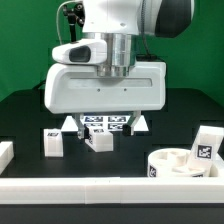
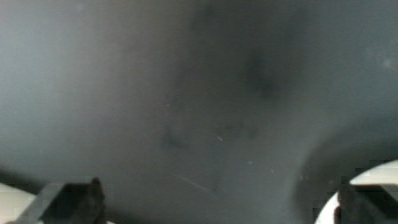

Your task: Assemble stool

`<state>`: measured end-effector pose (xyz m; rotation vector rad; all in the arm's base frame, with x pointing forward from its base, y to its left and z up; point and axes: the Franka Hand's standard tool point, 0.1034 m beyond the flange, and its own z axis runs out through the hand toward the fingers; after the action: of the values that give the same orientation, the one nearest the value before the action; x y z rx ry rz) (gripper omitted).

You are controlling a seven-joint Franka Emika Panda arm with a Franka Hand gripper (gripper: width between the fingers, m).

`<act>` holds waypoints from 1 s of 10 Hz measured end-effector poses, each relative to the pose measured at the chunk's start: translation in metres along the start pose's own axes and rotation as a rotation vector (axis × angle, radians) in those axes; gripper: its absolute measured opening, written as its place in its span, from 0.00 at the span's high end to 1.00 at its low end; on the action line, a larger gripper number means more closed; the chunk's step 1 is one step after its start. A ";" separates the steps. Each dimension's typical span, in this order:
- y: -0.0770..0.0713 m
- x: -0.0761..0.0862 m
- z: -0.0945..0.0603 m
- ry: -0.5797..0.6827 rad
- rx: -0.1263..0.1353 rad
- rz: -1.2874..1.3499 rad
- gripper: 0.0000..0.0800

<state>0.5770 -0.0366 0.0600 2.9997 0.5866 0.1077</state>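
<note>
The round white seat lies at the exterior view's lower right, with a tag on its side. One white block leg stands tilted in the seat's right side. Two more tagged legs sit on the black table under the arm. My gripper hangs above the table behind those two legs, jaws wide apart and empty. In the wrist view my gripper shows only two dark fingertips at the frame's corners over blurred dark table, nothing between them.
The marker board lies on the table behind the gripper. Long white border rails run along the front and at the exterior view's left. A white patch shows beside one fingertip; I cannot tell what it is.
</note>
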 end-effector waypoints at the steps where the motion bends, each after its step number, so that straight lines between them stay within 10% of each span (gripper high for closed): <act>1: 0.000 0.000 0.000 0.000 0.000 0.017 0.19; 6: -0.018 -0.046 0.002 -0.106 0.086 0.104 0.19; 10: -0.025 -0.048 0.002 -0.223 0.114 0.123 0.19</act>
<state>0.5235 -0.0317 0.0528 3.0964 0.3977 -0.2577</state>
